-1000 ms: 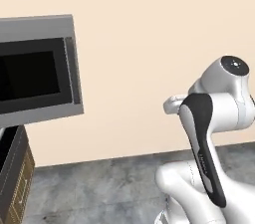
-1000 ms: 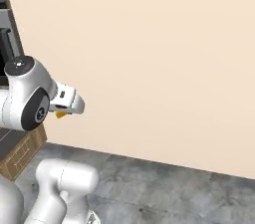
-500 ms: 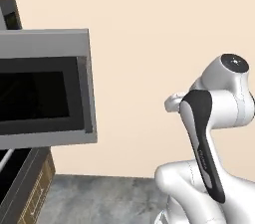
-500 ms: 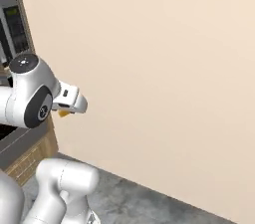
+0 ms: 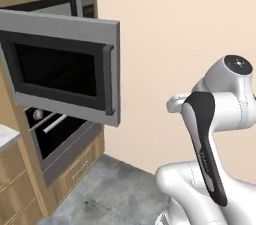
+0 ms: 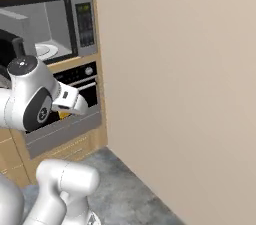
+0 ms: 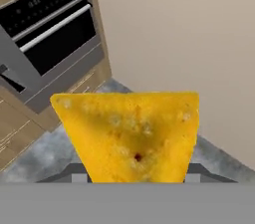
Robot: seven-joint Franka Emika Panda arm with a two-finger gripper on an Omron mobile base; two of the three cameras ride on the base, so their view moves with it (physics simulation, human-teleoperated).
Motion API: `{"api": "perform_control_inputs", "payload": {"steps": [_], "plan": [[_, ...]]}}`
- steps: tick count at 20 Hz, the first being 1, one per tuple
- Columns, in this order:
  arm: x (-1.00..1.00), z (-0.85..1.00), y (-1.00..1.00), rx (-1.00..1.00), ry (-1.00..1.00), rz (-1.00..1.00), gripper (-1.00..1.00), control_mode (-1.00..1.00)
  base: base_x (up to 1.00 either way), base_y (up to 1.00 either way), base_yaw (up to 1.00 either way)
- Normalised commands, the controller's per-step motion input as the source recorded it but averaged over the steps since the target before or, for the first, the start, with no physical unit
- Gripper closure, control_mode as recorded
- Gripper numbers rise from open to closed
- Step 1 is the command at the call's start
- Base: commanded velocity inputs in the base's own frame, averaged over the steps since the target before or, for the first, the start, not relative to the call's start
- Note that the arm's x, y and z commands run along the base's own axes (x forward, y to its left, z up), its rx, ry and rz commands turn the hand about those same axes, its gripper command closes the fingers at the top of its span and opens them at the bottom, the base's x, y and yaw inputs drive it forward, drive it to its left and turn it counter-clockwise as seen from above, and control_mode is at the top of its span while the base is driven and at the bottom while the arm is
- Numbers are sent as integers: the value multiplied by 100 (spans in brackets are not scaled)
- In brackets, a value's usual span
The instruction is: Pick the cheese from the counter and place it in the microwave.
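Yellow-orange cheese sits clamped in my claw, wide edge up, point toward the wrist. I judge the open microwave lies above and left of the claw, over the black oven; its turntable waits inside.

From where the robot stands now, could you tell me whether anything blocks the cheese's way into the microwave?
The microwave's open door partly does. The cheese is held in the gripper, and the microwave sits above it with its door swung open, leaving the cavity and white turntable partly exposed.
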Motion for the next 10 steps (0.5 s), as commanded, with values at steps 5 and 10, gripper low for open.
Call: {"api": "perform_control_inputs", "payload": {"steps": [5,10], "plan": [[0,0,0,0,0,0,100,100,15,-84,64],[0,0,0,0,0,0,100,100,5,-93,52]]}}
